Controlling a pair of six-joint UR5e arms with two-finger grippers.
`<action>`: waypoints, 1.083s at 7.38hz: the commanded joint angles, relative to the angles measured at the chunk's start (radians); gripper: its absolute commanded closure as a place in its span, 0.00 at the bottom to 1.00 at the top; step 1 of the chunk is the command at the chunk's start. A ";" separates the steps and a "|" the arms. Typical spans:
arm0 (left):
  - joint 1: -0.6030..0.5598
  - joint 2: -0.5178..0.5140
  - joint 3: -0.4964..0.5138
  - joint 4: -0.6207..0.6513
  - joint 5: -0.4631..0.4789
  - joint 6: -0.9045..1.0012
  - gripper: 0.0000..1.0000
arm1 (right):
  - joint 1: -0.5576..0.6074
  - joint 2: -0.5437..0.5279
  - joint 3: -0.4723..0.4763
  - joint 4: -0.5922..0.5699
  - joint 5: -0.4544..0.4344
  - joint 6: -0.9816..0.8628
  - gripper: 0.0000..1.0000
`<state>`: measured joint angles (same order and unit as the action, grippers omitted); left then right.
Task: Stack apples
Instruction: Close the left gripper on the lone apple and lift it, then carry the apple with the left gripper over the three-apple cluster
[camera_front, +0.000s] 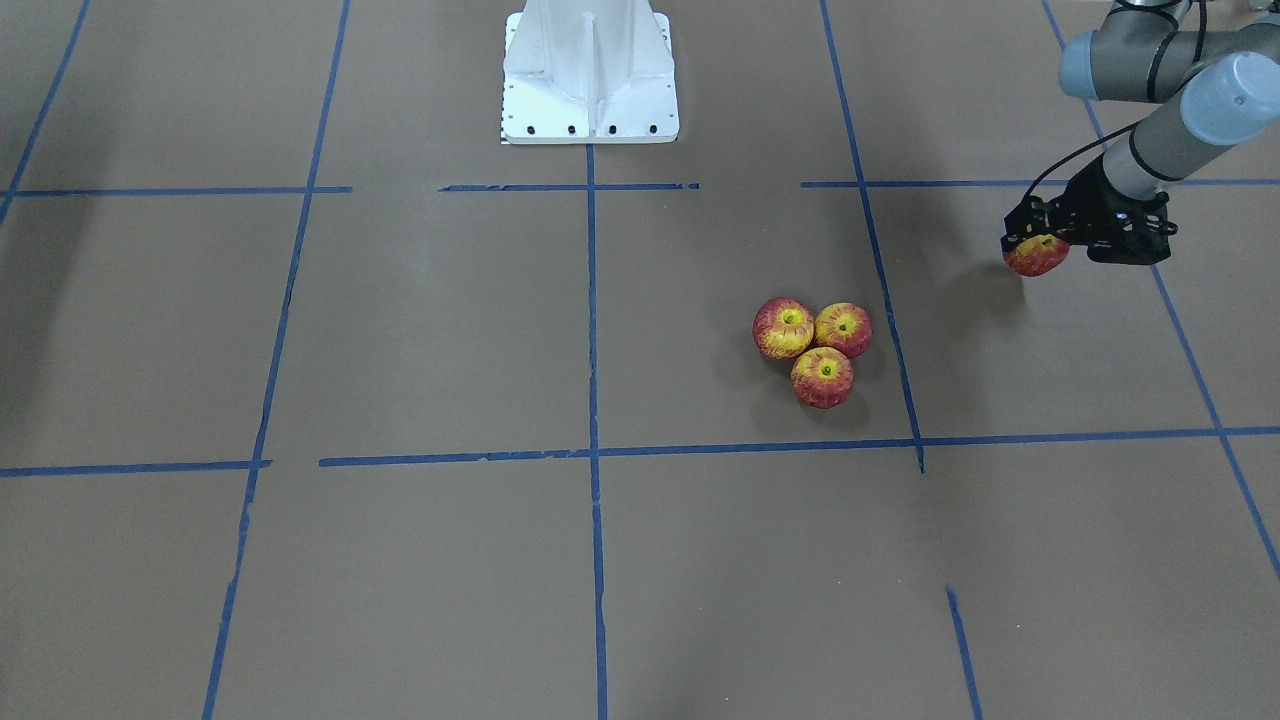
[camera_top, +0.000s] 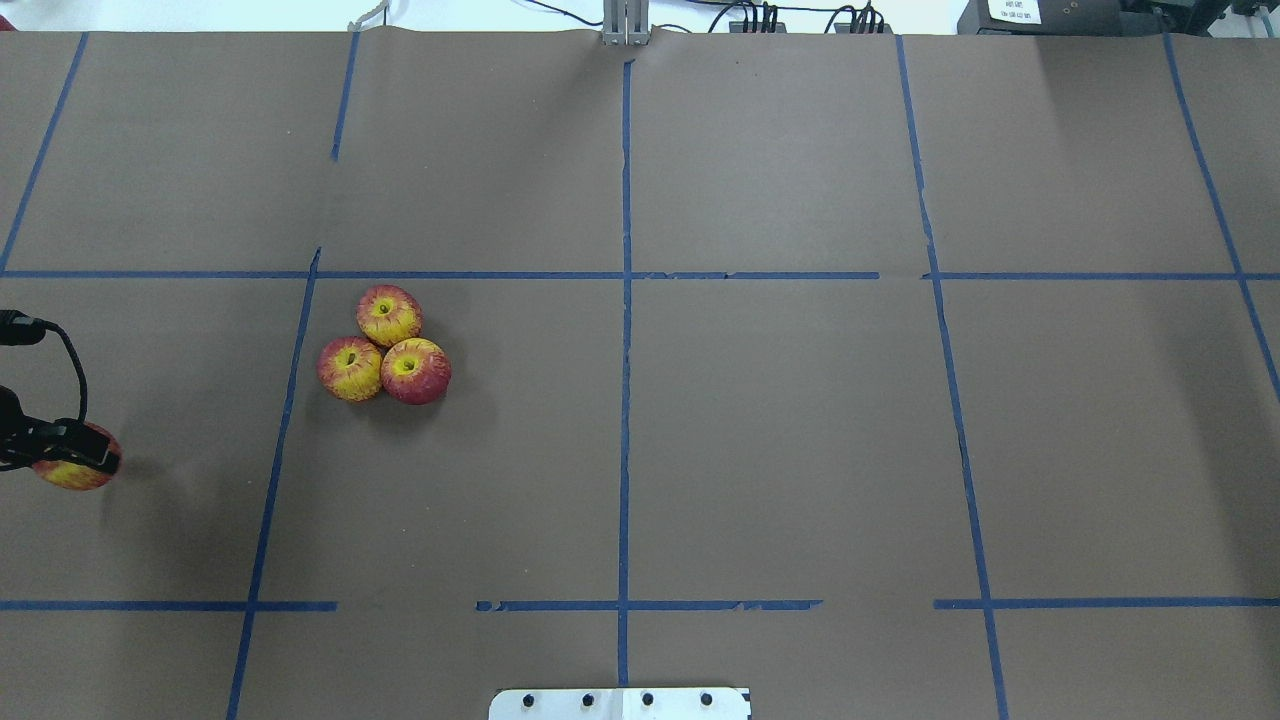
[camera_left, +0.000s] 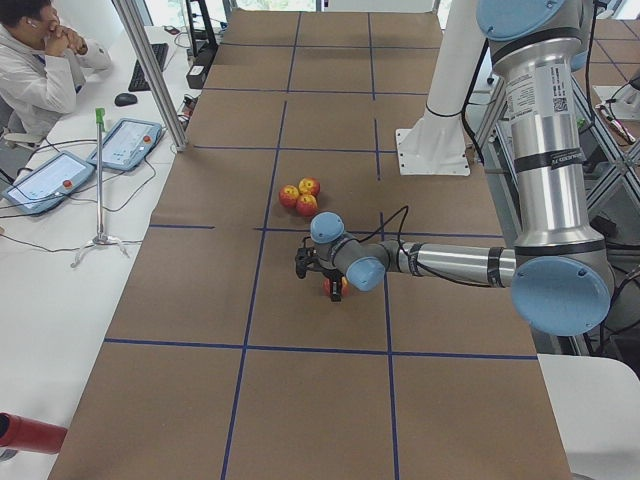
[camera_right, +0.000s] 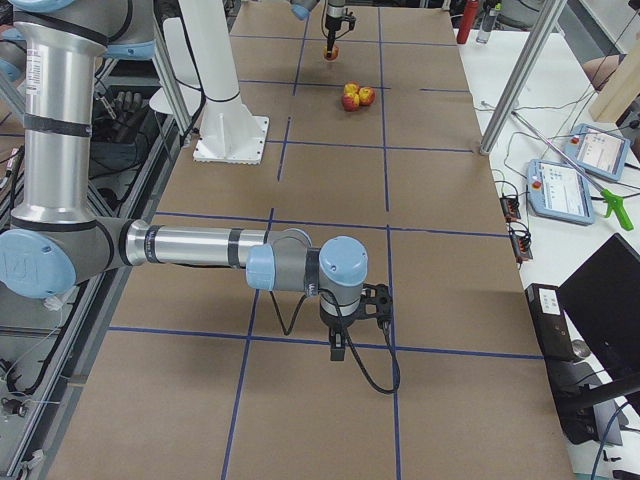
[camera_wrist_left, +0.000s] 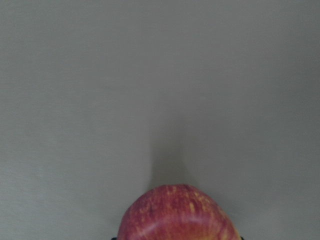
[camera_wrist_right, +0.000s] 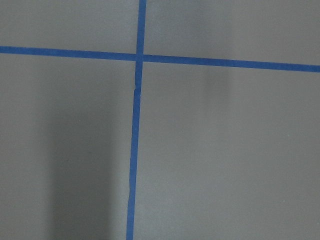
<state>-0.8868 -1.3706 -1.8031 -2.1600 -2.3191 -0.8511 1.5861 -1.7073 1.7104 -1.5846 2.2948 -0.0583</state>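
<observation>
The left gripper has its fingers clamped on one apple, held above the desk, well apart from the three touching apples. Best to centre it over their middle hollow, lower slowly, then release. The right gripper is open and empty.

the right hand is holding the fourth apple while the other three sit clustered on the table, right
No, the left hand holds the fourth apple, not the right: in the overhead view that arm comes in from the left edge. The other three apples do sit clustered, touching, on the table.
</observation>
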 joint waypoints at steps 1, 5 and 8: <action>-0.006 -0.109 -0.082 0.011 -0.059 -0.145 1.00 | 0.000 0.000 0.000 0.000 0.000 0.000 0.00; 0.055 -0.394 -0.049 0.104 0.192 -0.243 1.00 | 0.000 0.000 0.000 0.000 0.000 0.000 0.00; 0.138 -0.499 -0.022 0.229 0.299 -0.243 1.00 | 0.000 0.000 0.000 0.000 0.000 0.000 0.00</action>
<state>-0.7648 -1.8450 -1.8310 -1.9602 -2.0398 -1.0934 1.5861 -1.7073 1.7104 -1.5846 2.2948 -0.0583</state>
